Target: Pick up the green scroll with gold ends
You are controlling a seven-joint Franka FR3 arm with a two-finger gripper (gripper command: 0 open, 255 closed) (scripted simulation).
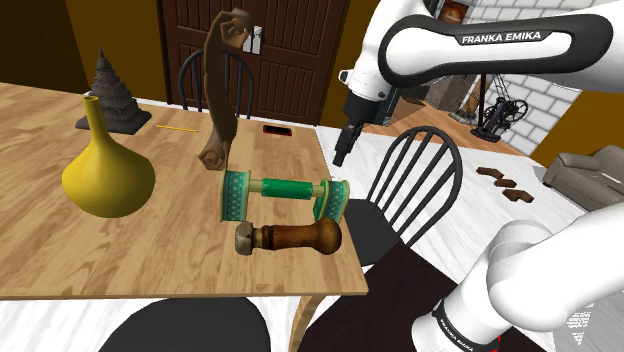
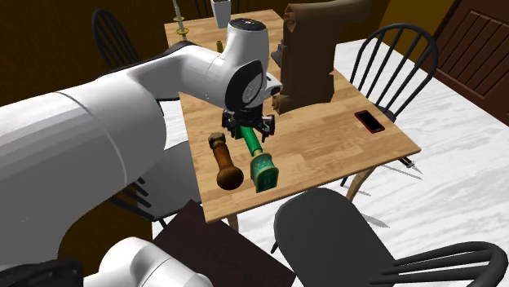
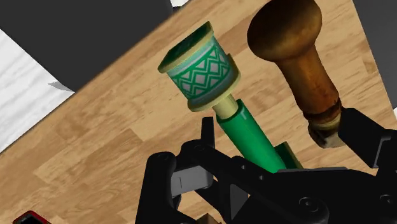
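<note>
On the shoulder view's left, a yellow vase [image 1: 105, 175] stands on the table [image 1: 60, 260], well apart from the work. In the middle, the green scroll [image 1: 290, 188] lies flat near the table's edge. A brown wooden pestle [image 1: 295, 238] lies just beside it, almost parallel. More to the right, the gripper [image 1: 342, 150] hangs over the scroll without touching it, released, the jaws apart and holding nothing.

I judge that the step in hand is the descent for the grasp. It is best to close on the thin green shaft between the two wide ends, with the jaws across it. In the wrist view the pestle's narrow end is near one jaw, so the claw should go down straight and keep the pestle outside.
</note>
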